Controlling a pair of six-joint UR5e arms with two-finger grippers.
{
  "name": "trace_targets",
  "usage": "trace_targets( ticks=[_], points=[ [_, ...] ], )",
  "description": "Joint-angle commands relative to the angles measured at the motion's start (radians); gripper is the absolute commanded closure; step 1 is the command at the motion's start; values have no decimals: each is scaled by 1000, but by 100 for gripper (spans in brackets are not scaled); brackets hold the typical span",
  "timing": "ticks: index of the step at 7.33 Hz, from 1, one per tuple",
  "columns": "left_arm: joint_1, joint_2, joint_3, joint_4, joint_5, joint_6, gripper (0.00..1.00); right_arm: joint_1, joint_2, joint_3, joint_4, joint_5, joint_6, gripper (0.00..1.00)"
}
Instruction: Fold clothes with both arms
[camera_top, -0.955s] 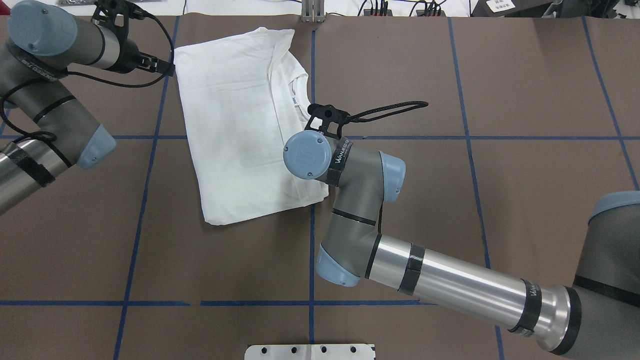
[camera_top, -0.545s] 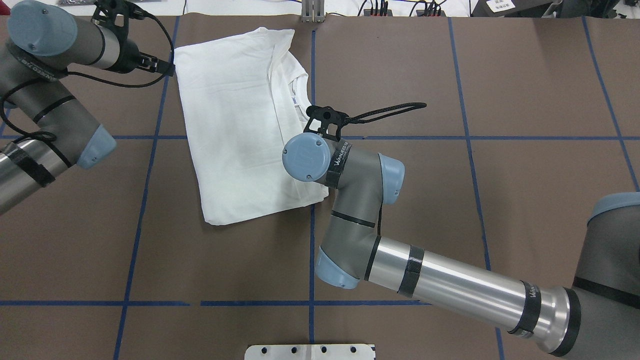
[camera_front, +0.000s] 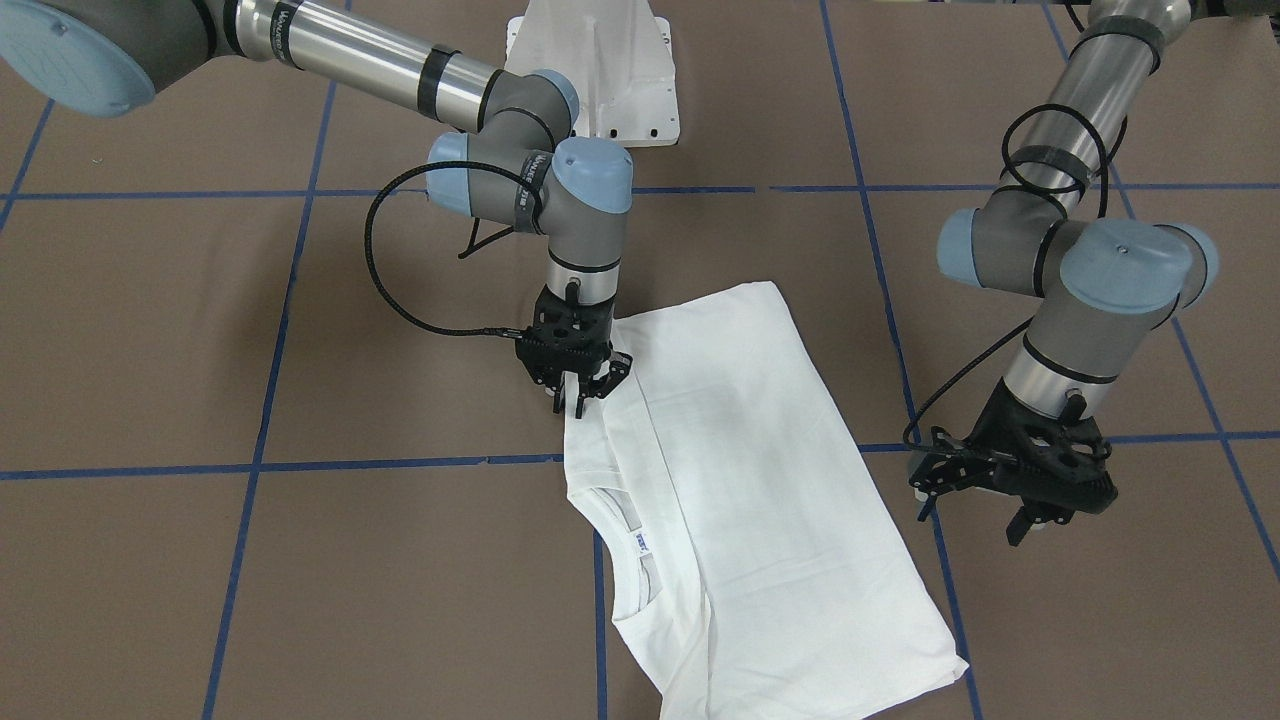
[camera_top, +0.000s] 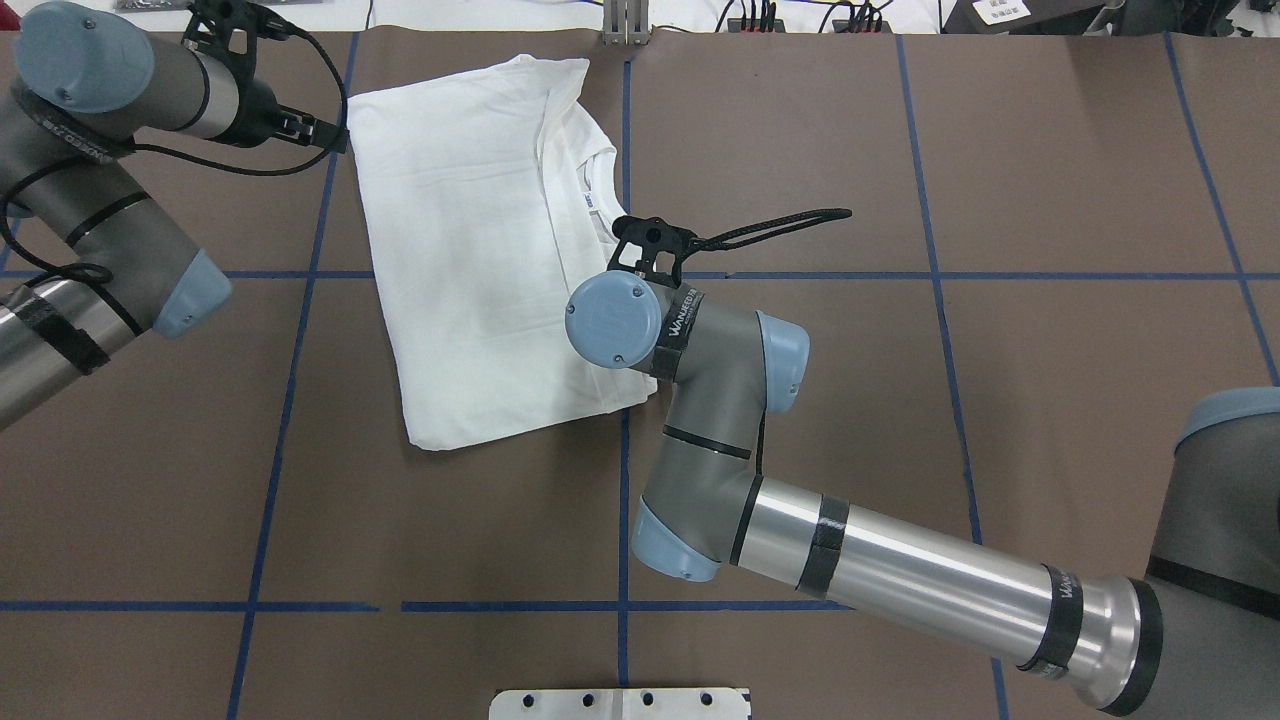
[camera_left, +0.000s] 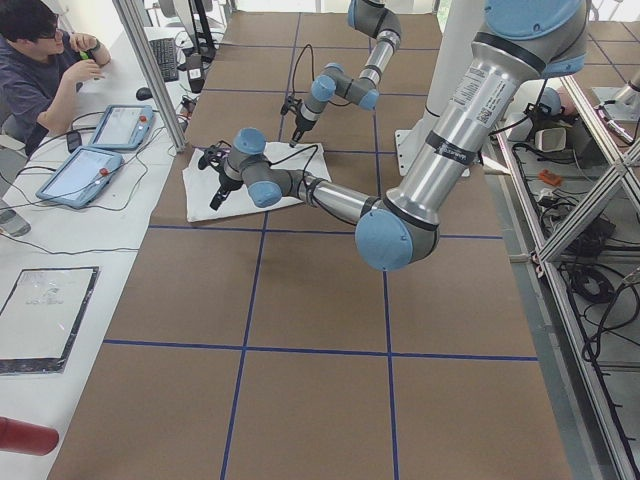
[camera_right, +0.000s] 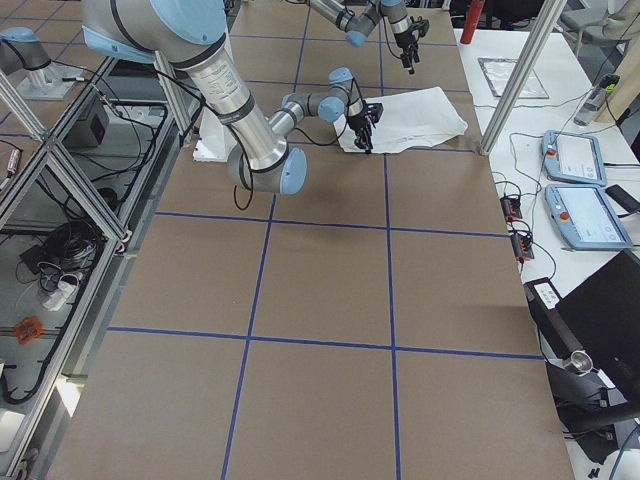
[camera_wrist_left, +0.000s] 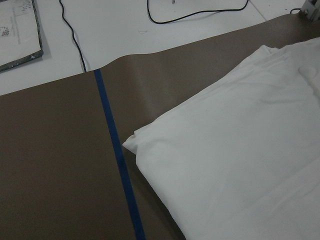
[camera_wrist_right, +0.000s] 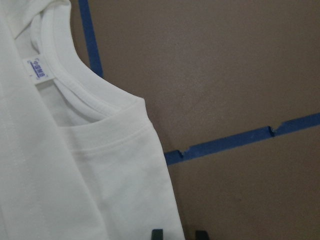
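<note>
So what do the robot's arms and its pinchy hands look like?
Both arms, the right arm and the left arm, are shiny silver and grey tubes with round light blue caps on the joints. Black bands wrap them, some with white lettering. A black cable loops beside each wrist. The right gripper and left gripper are black, each with two small fingers.

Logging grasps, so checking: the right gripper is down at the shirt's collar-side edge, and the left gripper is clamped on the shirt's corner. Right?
Not quite. The left gripper is not clamped on the shirt; it hangs beside it over the brown table, holding nothing, as the front-facing view shows. The right gripper is at the collar-side edge.
</note>
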Motion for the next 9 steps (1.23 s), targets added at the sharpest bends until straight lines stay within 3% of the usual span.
trace_targets(
  ticks=[1,2,5,6,7,8,9],
  points=[
    [0,0,1,0,0,0,0,0,-1,0,-1,1,-9,80],
    [0,0,1,0,0,0,0,0,-1,-2,-1,1,-6,99],
    [0,-1,0,0,0,0,0,11,-3,50,-33,5,-11,100],
    [0,0,1,0,0,0,0,11,-31,161,-138,10,-11,100],
    [0,0,0,0,0,0,0,6,-136,326,-206,2,-9,100],
    [2,-1,0,0,0,0,0,-44,-278,490,-216,-13,0,100],
    [2,-1,0,0,-2,-2,0,-107,-359,568,-219,-78,9,100]
  ],
)
